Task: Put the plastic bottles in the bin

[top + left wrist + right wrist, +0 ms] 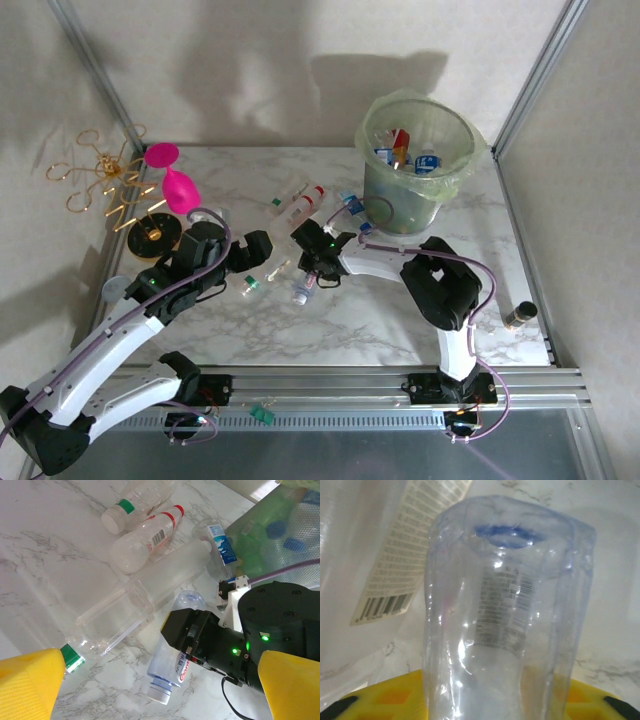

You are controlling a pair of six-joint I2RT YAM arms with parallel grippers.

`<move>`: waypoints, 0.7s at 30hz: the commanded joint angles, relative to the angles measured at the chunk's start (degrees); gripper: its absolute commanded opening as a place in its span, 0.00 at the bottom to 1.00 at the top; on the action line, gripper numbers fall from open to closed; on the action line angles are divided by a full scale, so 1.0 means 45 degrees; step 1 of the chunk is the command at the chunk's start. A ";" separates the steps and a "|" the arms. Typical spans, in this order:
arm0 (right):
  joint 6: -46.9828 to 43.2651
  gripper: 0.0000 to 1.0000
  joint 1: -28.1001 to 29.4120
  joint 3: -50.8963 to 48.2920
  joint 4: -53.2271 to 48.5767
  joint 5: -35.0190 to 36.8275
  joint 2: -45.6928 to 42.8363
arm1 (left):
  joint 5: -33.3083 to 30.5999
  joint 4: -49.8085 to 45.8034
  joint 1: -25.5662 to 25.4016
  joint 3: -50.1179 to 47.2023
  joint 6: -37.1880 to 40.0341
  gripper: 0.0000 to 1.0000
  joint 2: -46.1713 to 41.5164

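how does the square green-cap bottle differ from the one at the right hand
The square bottle lies free on the table; the round bottle lies between the right hand's fingers. The square bottle has a green cap and no label showing; the round bottle has a pale cap and red print. Both clear, both on their sides.

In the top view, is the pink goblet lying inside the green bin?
No, the pink goblet is at the table's left side, next to the gold wire stand, well apart from the bin.
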 commanded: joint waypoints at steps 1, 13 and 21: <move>0.0015 0.37 -0.0044 -0.0385 -0.0109 0.0117 -0.0747 | -0.0218 -0.0325 -0.0034 0.0225 0.0193 0.99 -0.0133; -0.0527 0.32 0.0184 -0.0742 -0.0200 0.0090 -0.2475 | -0.0440 -0.0632 -0.0020 0.0793 0.0442 0.99 0.0133; -0.1526 0.32 0.1000 -0.0310 -0.0303 0.1292 -0.4553 | -0.0535 -0.0741 -0.0030 0.1522 0.0570 0.99 0.0596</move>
